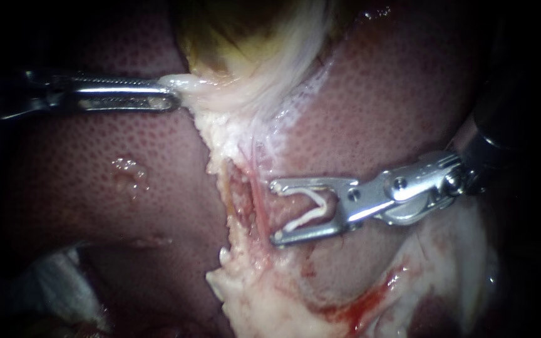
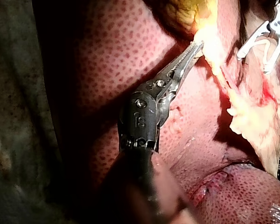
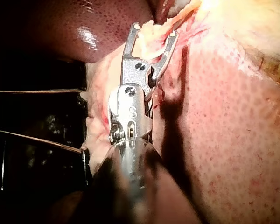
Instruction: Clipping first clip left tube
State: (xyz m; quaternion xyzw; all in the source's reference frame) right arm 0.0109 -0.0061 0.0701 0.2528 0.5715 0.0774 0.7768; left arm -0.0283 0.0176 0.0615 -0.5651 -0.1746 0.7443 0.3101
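My left instrument (image 1: 173,94) comes in from the left, its jaws shut on pale tissue at the edge of the yellow-green gallbladder (image 1: 233,31). The left wrist view shows the same grip by the left instrument (image 2: 195,46). My right instrument (image 1: 275,211) enters from the right. Its jaws stand wide apart and hold a white clip (image 1: 313,213) between them. Its tips lie right beside a thin reddish tube (image 1: 259,203) that runs down the pale strip. The tube does not yet lie inside the jaws. In the right wrist view the right instrument (image 3: 155,31) points into pale tissue.
Dark red liver (image 1: 82,163) lies on the left and liver (image 1: 396,100) continues on the upper right. A ragged pale tissue strip (image 1: 245,294) hangs below the tube, with a bloody patch (image 1: 364,303) to its right. White gauze (image 1: 57,281) shows at the lower left.
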